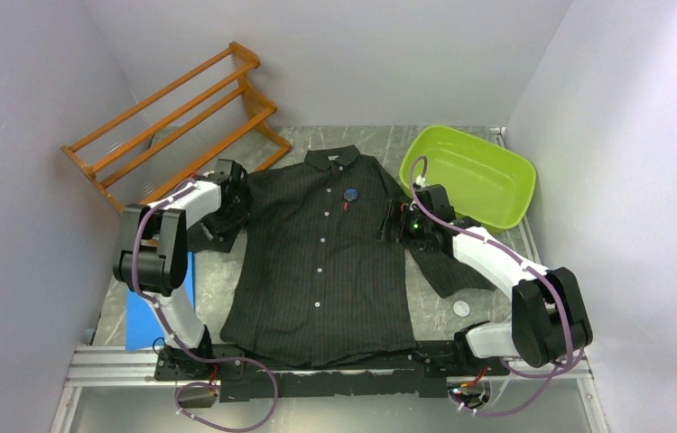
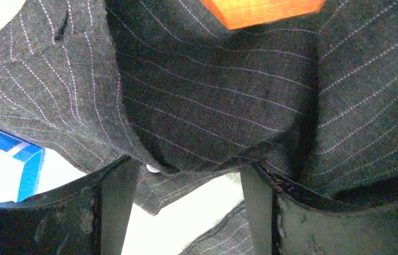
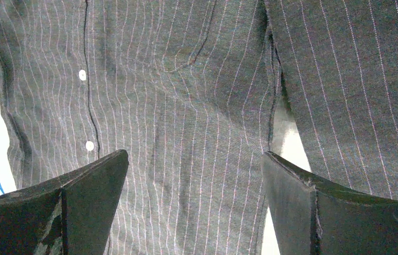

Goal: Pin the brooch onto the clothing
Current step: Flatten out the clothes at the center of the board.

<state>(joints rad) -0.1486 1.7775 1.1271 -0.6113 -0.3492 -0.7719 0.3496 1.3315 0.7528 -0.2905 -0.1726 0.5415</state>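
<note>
The black pinstriped shirt [image 1: 321, 262] lies flat on the table, front up, collar at the far side. A small round dark-blue brooch [image 1: 350, 192] sits on its chest, just above the tiny red mark [image 1: 346, 207]. My left gripper [image 1: 232, 204] is at the shirt's left shoulder and sleeve. Its jaws are open, with bunched sleeve fabric [image 2: 202, 106] at the fingertips [image 2: 117, 196]. My right gripper [image 1: 397, 223] is open above the shirt's right side, over the seam where the sleeve meets the body [image 3: 197, 133]. Two white buttons [image 3: 82, 75] show there. The brooch is out of both wrist views.
A wooden rack [image 1: 172, 117] [image 2: 260, 10] stands at the back left, its edge close to the left gripper. A lime-green tub [image 1: 470, 176] is at the back right. A blue flat object [image 1: 159, 307] lies left of the shirt. A small white disc [image 1: 461, 308] lies right of it.
</note>
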